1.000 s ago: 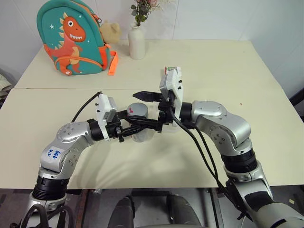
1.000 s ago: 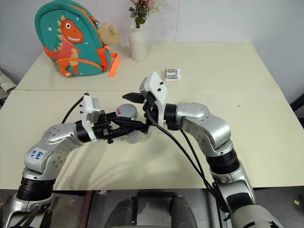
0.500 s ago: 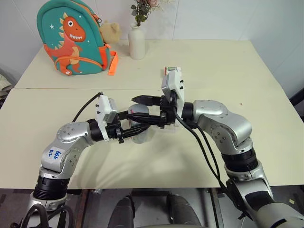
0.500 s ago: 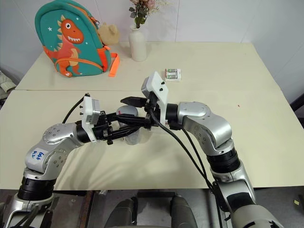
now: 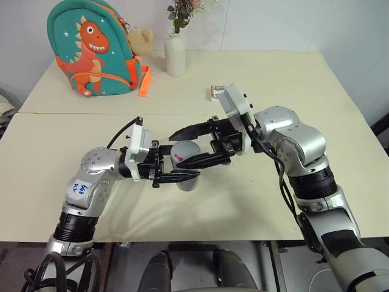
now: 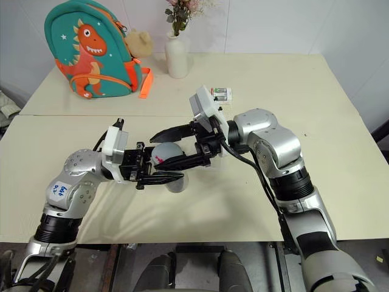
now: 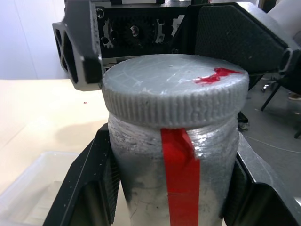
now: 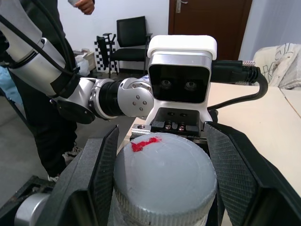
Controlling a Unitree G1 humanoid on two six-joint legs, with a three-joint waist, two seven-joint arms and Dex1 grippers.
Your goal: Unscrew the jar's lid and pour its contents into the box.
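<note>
The right gripper (image 5: 189,145) has its two black fingers closed on the grey lid (image 8: 164,176), one pad on each side of the ribbed rim, with the red mark (image 8: 145,143) of the lid between them. The left gripper (image 5: 182,175) is closed on the jar (image 7: 174,174), its fingers pressing the clear wall just under the lid, on both sides of the red tape strip (image 7: 181,181).

The step in hand seems to be the unscrewing. To do it well, I think the right wrist should turn around the axis of the jar and not pull sideways, so the thread does not jam. The left grip must stay firm, otherwise the jar may turn together with the lid. The jar should be kept upright, because a tilted jar could lose its contents when the lid comes free.

The jar is held above the table (image 5: 292,67), between the two arms, and the lid sits flat on it, not yet lifted. The clear box (image 7: 33,183) lies on the table just beside and below the jar. I cannot see the contents through the wall.
</note>
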